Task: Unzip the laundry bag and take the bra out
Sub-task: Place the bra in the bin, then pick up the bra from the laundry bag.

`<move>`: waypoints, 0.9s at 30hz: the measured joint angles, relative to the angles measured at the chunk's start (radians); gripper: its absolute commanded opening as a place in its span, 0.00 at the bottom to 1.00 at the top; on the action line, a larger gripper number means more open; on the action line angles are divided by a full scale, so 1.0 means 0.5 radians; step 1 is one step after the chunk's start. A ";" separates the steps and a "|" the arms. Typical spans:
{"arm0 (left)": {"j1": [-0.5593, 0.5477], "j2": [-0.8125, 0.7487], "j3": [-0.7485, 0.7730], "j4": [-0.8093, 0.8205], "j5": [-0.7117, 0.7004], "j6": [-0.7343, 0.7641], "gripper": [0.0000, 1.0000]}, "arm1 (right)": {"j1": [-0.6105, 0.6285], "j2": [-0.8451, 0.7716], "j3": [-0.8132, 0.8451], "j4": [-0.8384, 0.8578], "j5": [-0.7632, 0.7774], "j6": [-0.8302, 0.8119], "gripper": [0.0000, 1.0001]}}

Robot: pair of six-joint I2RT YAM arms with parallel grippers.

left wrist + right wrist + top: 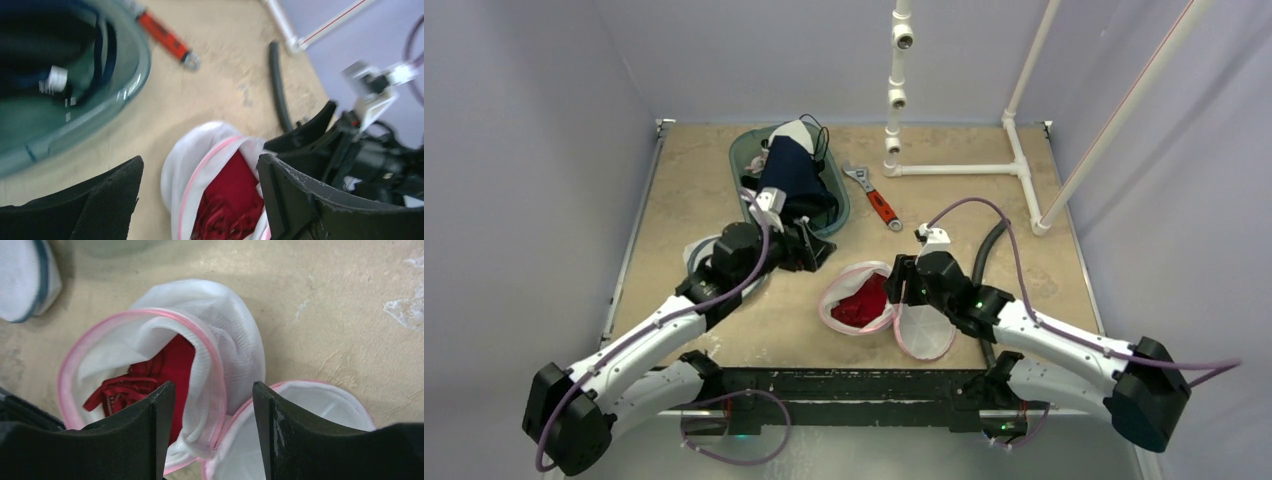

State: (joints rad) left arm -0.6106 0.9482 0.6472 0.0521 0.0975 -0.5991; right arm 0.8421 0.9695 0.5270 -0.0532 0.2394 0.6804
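Top view, near to far. My right tool [212,387] hangs at centre right, its black jaws parted and straddling the pink-piped rim of the laundry bag [220,325] without pinching it. The bag is a round clamshell of white mesh, lying unzipped at centre frame, with its flat lid half [320,405] opened out to the right. The bra [150,375], crumpled red fabric, sits inside the deeper half. My left tool [198,162], left of centre, is released, its textured pads wide apart and empty. The worktop [694,180] is tan and scuffed. Beyond, at upper centre, I see an oval teal basin [739,155] holding dark cloth, an orange-handled wrench [879,203] and a white pipe frame [964,168].
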 measured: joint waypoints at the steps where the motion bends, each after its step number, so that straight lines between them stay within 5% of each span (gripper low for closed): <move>1: -0.012 -0.010 -0.083 0.006 -0.005 -0.051 0.84 | 0.000 0.051 0.004 -0.004 0.014 -0.001 0.60; 4: -0.063 0.050 -0.250 -0.010 -0.022 -0.155 0.85 | 0.000 0.182 0.031 -0.008 0.023 -0.013 0.56; 11: -0.333 0.120 -0.334 -0.001 -0.166 -0.231 0.80 | 0.000 0.303 0.064 -0.043 0.076 0.016 0.21; 14: -0.446 0.227 -0.334 0.012 -0.264 -0.232 0.74 | 0.008 0.287 0.062 -0.051 0.093 0.054 0.16; 19: -0.583 0.452 -0.333 0.019 -0.369 -0.232 0.58 | 0.057 0.208 0.017 -0.053 0.133 0.091 0.16; 24: -0.613 0.536 -0.333 0.028 -0.413 -0.240 0.20 | 0.093 0.130 -0.016 -0.057 0.154 0.107 0.13; 27: -0.613 0.523 -0.337 0.053 -0.426 -0.241 0.08 | 0.096 0.108 -0.020 -0.065 0.169 0.120 0.15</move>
State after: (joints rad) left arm -0.9169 1.2098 0.4786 0.0784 -0.1158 -0.7197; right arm 0.8902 1.0233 0.5171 -0.0856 0.3241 0.7403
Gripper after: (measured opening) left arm 0.181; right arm 0.132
